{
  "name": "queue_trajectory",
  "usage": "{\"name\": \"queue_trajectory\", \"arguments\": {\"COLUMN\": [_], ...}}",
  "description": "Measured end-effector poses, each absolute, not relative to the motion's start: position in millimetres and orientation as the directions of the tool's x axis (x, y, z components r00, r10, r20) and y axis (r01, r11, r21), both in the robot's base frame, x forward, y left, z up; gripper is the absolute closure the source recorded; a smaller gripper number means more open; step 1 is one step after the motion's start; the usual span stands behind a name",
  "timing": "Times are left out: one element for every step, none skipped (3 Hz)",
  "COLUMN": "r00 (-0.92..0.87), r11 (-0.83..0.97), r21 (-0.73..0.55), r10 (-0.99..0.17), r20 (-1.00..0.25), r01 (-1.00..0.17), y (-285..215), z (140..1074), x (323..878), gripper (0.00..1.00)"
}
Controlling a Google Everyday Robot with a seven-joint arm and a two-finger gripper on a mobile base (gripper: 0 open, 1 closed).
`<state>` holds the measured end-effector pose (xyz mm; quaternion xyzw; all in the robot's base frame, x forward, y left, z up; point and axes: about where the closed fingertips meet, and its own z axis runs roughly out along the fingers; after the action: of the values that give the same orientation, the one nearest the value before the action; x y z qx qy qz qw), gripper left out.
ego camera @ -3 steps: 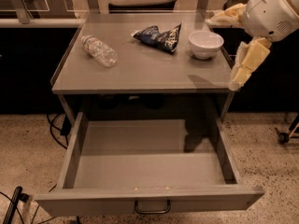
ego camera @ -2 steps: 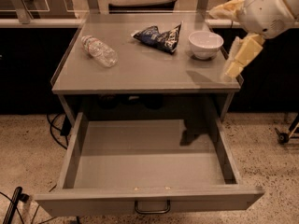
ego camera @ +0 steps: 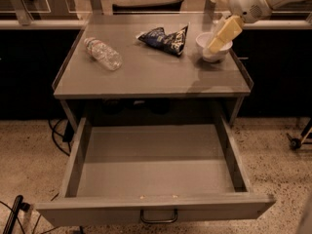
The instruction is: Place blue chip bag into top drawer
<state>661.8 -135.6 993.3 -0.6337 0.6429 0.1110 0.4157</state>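
Hand (ego camera: 222, 14) spread, moved left over bowl (ego camera: 207, 51) | blue chip bag (ego camera: 163, 39) unmoved

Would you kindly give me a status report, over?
Gripper open, over the bowl. Blue chip bag on table, beside bowl, untouched. Top drawer open. Bottle well clear.

The grey table (ego camera: 146, 74) carries three things. A clear water bottle (ego camera: 102, 54) lies on its side at the far left. The blue chip bag (ego camera: 163, 39) lies far back, near the middle. A white bowl (ego camera: 214, 56) stands at the far right, under the gripper (ego camera: 215, 21), whose fingers are spread apart.
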Motion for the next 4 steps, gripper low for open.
{"name": "queue_trajectory", "arguments": {"r00": [0.076,0.073,0.052,-0.034], "r11": [0.248,0.252,0.281,0.349], "r21": [-0.349,-0.349,-0.348,-0.326], "r10": [-0.71,-0.709,-0.708,-0.726], "r20": [-0.7,-0.701,-0.704,-0.687], "r01": [-0.904,-0.903,-0.895,-0.878], "y": [-100.9,-98.4,-83.3,-66.0], "z": [989.8,987.3,971.9,952.0], "x": [727.4,732.7,764.8,801.2], "gripper": [0.0,0.0,0.0,0.0]}}
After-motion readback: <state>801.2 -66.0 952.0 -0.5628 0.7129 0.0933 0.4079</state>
